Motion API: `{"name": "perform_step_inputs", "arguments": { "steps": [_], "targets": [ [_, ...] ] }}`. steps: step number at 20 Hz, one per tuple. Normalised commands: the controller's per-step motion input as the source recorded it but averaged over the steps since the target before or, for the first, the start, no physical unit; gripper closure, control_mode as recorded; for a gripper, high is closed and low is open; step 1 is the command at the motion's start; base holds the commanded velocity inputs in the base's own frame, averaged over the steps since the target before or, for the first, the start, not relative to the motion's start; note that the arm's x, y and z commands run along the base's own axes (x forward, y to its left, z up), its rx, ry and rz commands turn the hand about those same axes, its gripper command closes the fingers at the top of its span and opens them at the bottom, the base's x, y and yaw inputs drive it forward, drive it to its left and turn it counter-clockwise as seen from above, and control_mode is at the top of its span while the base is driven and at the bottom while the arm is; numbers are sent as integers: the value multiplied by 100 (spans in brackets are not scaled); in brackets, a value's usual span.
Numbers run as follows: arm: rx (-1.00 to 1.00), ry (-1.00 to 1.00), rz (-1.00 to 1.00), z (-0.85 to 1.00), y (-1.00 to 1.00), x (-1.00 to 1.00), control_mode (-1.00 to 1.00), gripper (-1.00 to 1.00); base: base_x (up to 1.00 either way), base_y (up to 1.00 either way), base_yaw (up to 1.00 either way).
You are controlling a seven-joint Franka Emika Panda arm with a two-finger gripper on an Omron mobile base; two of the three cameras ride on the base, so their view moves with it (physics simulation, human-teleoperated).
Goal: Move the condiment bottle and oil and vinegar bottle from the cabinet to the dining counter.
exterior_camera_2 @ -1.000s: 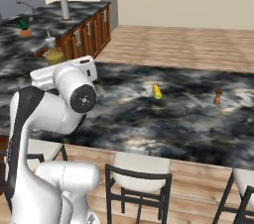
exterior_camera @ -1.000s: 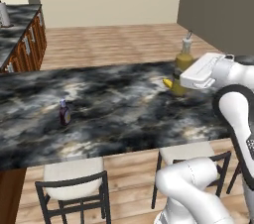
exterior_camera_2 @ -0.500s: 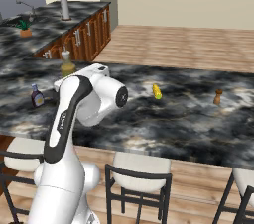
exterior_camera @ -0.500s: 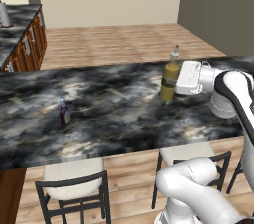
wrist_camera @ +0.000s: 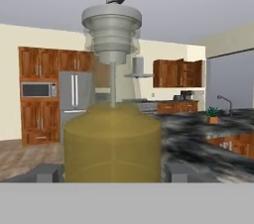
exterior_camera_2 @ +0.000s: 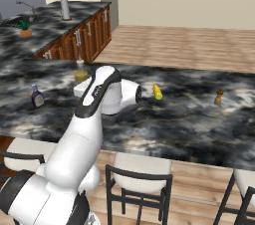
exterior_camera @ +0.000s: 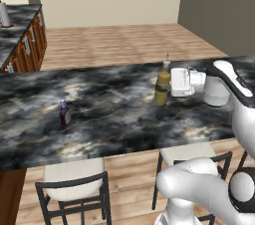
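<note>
The oil and vinegar bottle (exterior_camera: 162, 85), olive-yellow with a grey spout, stands upright over the dining counter (exterior_camera: 114, 109). My gripper (exterior_camera: 172, 82) is shut on it from the right. In the hand view the bottle (wrist_camera: 112, 143) sits between the two fingertips (wrist_camera: 48, 172). I cannot tell whether its base touches the top. The condiment bottle (exterior_camera: 64, 113), small and dark with a blue cap, stands on the counter well to the left; it also shows as the condiment bottle (exterior_camera_2: 37, 96) left of the oil and vinegar bottle (exterior_camera_2: 81, 73). A reddish-brown wall cabinet (wrist_camera: 171, 73) hangs far across the room.
A small yellow object (exterior_camera_2: 157, 91) and a brown shaker (exterior_camera_2: 217, 98) lie on the counter to the right. Pale-seated stools (exterior_camera: 73, 176) line the near side. A second marble kitchen top (exterior_camera_2: 45, 20) with wooden drawers runs behind on the left.
The arm has swung left and lower with the oil and vinegar bottle, from the counter's far right edge toward its middle. The condiment bottle has stayed put.
</note>
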Motion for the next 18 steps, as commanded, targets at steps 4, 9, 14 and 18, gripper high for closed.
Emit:
{"name": "perform_step_inputs", "arguments": {
  "steps": [4, 9, 14, 18],
  "targets": [
    [0, 7, 14, -46, 0, 74, -100, 100, 0, 0, 0],
    [0, 4, 12, -43, 0, 73, -100, 100, 0, 0, 0],
    [-3, 3, 5, -40, 12, 55, -100, 100, 0, 0, 0],
    [-12, -1, 0, -31, 41, 18, -100, 100, 0, 0, 0]
  ]
}}
